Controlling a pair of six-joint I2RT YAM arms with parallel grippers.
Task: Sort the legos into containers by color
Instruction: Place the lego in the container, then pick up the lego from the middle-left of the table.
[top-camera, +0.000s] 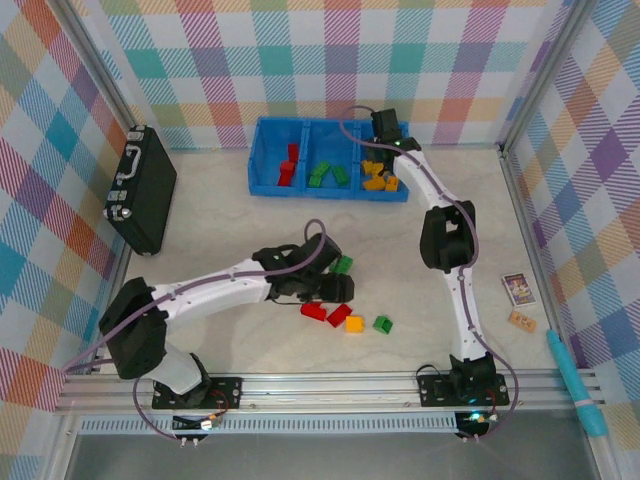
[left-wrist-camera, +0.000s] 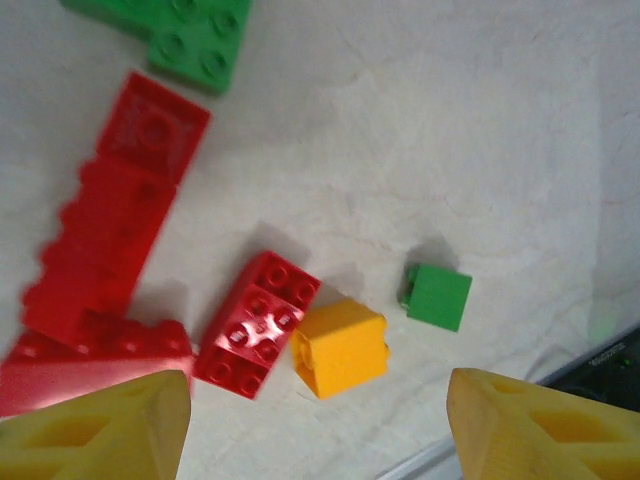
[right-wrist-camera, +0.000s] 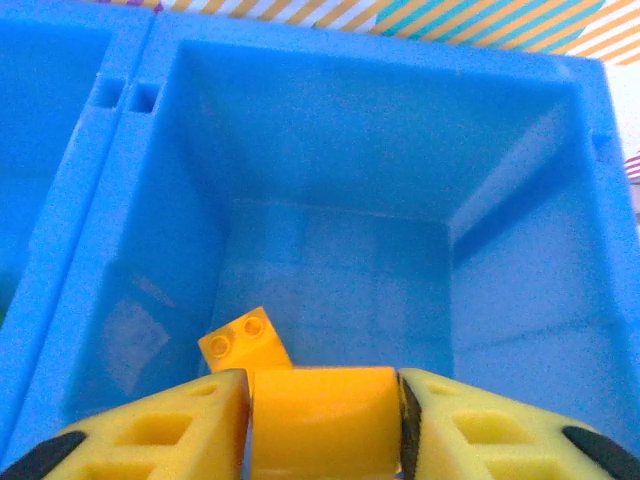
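While the left hand (left-wrist-camera: 315, 412) gapes wide, the right hand (right-wrist-camera: 322, 398) pinches a smooth yellow-orange lego (right-wrist-camera: 320, 432).

Your cell is closed on three sides by plaid-patterned walls (top-camera: 300, 60) in pink, teal, yellow and lilac checks. Aluminium frame posts (top-camera: 545, 75) stand at both back corners, and a ribbed aluminium rail (top-camera: 330, 385) runs along the near edge. Your tabletop (top-camera: 250, 230) is pale with a faint marbled grain, evenly lit, and shadows on it are soft. A black hard case (top-camera: 145, 195) with metal latches lies by the left wall. A printed card (top-camera: 518, 289) and a tan tile (top-camera: 521, 321) lie near the right wall, and a teal object (top-camera: 578, 385) lies at the front right edge.
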